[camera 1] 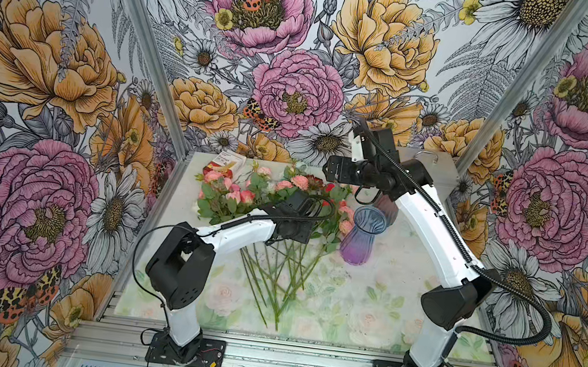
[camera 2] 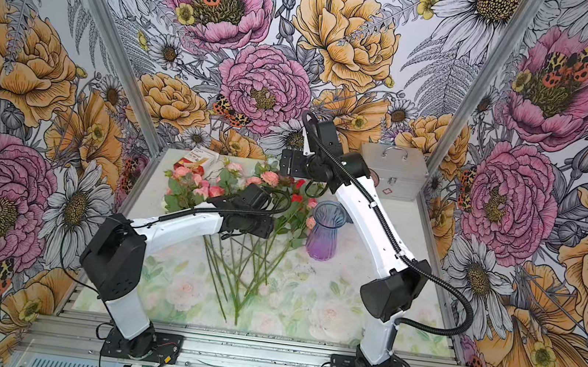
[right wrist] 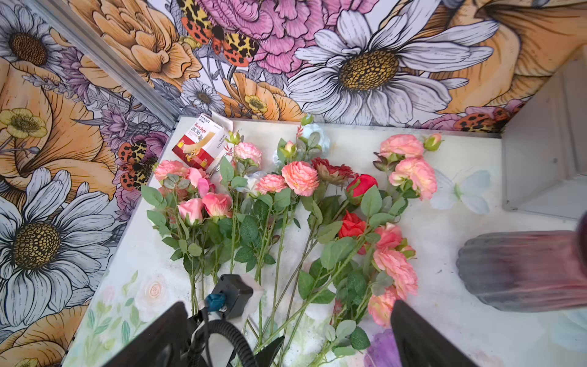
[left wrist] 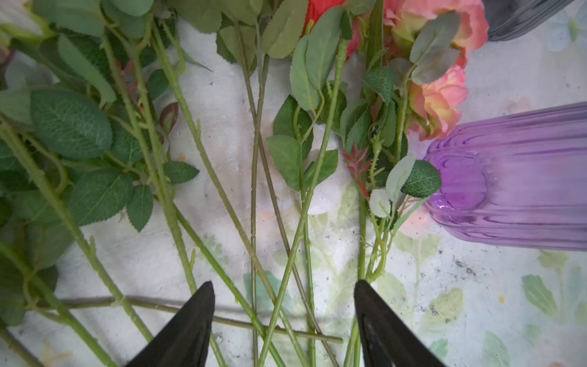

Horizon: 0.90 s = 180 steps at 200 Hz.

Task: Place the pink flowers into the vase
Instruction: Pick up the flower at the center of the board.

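Left gripper (left wrist: 282,282): jaws apart, low over the stem part of the bunch. Several green stems cross in the gap between the two fingers (left wrist: 190,327). Can't tell if either pad is touching a stem. Nothing clamped.

Right gripper (right wrist: 287,303): jaws wide apart, empty, held up over the back half of the table, looking down on the blooms.

The pink flowers (right wrist: 300,178) are all flat on the table (camera 1: 345,307) and none are in the vase. Both top views show it (camera 1: 300,182) (camera 2: 270,178): blooms toward the back wall, stems fanning forward and crossing near the front. Red roses (right wrist: 362,186), a dark maroon bloom (right wrist: 332,170) and a pale white rose (right wrist: 314,133) are mixed into the same pile.

The vase (camera 1: 364,236) (camera 2: 326,235) is ribbed glass, purple fading to blue at the rim. It stands upright and empty on the right side of the bunch. The nearest pink blooms sit just beside its wall, and my left wrist view shows one close to the purple glass (left wrist: 508,178).

Other items: a darker ribbed vase (right wrist: 521,270) stands behind the purple one. A bandage box (right wrist: 200,143) lies in the back left corner and a metal case (camera 2: 394,170) in the back right.
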### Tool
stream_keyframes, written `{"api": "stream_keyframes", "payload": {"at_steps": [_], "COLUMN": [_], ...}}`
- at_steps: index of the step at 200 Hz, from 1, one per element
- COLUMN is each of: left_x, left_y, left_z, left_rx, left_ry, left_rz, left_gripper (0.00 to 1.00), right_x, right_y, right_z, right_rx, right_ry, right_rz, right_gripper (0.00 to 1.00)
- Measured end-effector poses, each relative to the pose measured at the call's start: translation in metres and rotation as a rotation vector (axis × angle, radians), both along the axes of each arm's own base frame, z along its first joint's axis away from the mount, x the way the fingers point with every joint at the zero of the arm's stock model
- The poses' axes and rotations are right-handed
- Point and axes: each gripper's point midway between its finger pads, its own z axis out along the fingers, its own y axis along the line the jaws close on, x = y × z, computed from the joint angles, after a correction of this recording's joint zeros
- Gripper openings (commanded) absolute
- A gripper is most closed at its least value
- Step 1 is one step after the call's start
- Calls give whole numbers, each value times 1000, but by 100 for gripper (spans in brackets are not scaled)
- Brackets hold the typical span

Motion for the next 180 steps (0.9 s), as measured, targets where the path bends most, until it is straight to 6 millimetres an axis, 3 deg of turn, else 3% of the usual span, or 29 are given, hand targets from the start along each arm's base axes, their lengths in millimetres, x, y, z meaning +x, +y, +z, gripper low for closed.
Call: {"api": "stream_keyframes", "payload": {"at_steps": [47, 72, 110, 168, 172, 180], "left_x": [0, 1, 16, 17, 16, 16], "left_y": [-14, -17, -19, -15, -15, -15], "left_z": [-46, -56, -59, -68, -69, -69], "left_rx": [124, 163, 217, 252, 253, 254], "left_ry": [65, 78, 54, 72, 72, 73], "left_rz": [-73, -87, -87, -86, -85, -83], "left_gripper": [66, 64, 44, 40, 37, 21], "right_x": [4, -3, -13, -15, -15, -15], "right_y": [-76, -100, -108, -107, -107, -108], "right_z": [-18, -21, -15, -31, -32, -34], "right_rx": [-18, -10, 27, 46, 47, 47], "right_ry": [51, 65, 47, 79, 81, 83], "right_rz": [-150, -188, -184, -165, -165, -166], "right_gripper": [99, 99, 99, 99, 99, 99]}}
